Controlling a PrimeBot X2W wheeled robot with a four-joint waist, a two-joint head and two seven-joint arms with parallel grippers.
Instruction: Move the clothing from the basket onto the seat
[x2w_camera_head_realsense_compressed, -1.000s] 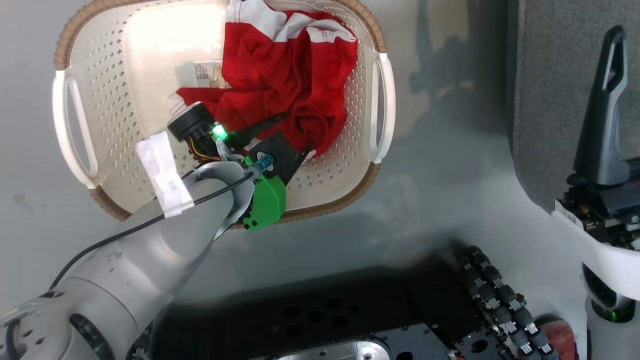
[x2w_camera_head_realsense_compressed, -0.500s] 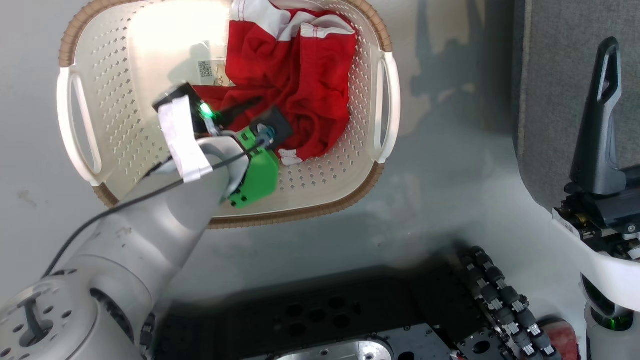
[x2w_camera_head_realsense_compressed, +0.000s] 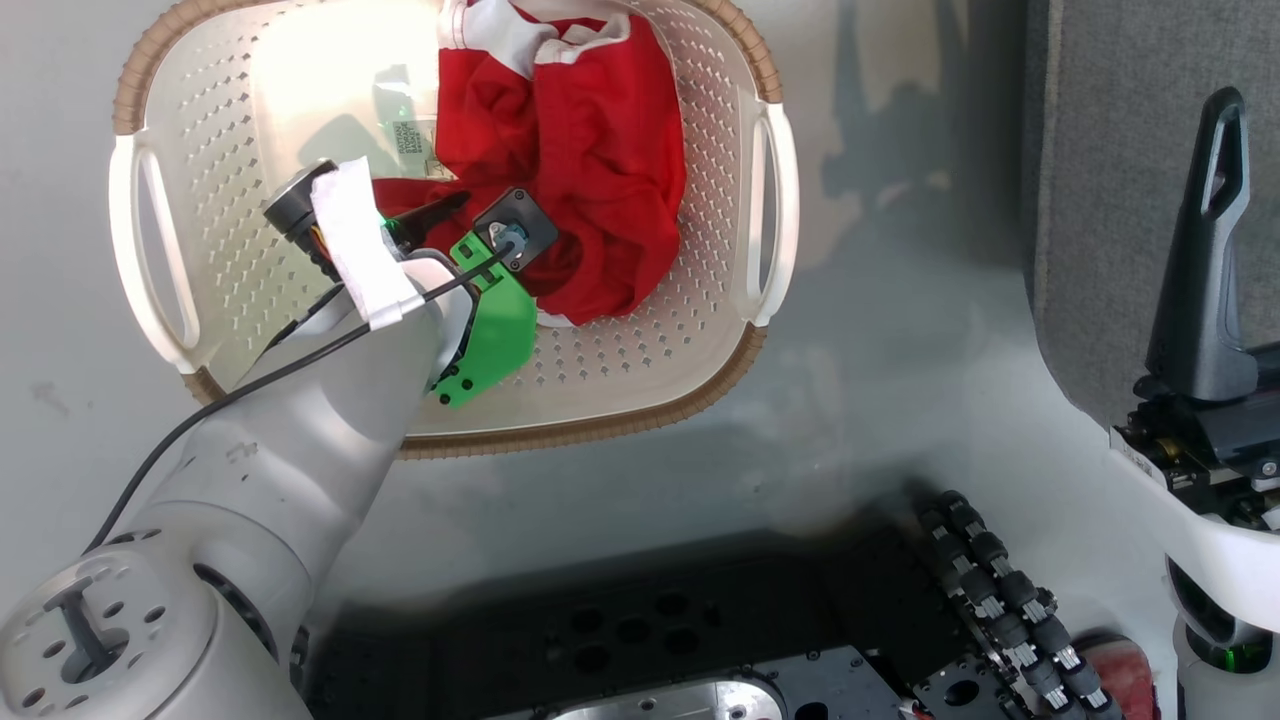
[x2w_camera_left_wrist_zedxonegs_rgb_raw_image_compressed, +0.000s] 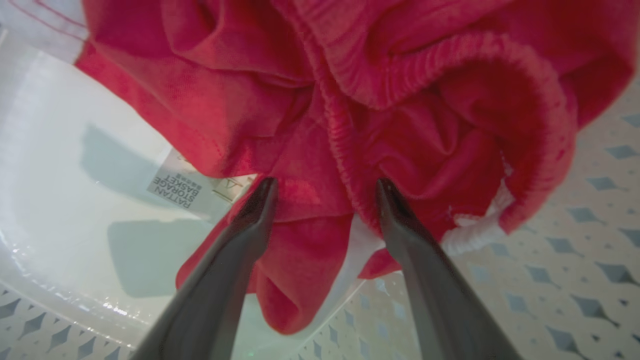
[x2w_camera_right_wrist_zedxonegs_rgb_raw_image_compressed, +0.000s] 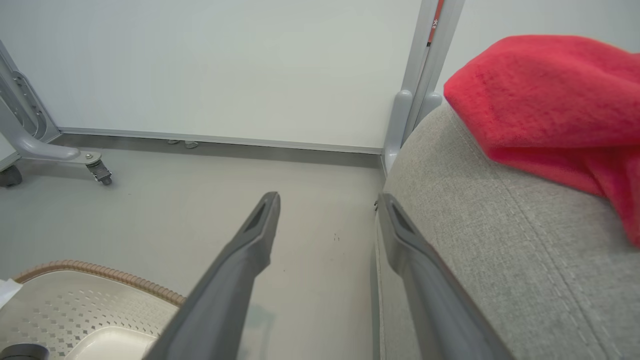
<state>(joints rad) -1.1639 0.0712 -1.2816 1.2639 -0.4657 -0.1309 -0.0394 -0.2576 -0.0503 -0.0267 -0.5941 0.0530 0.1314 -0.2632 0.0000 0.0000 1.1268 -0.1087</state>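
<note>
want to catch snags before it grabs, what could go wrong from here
1. The open left gripper straddles just a low fold of the clothing; closing there may pinch only an edge that slips out on lifting.
2. Its fingers point toward the basket floor; going deeper could jam against the plastic or drag the basket.

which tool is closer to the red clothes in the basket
Left. The left tool is down in the basket, open astride a fold of the red clothes; the right tool hangs open beside the grey seat, outside the basket.
</note>
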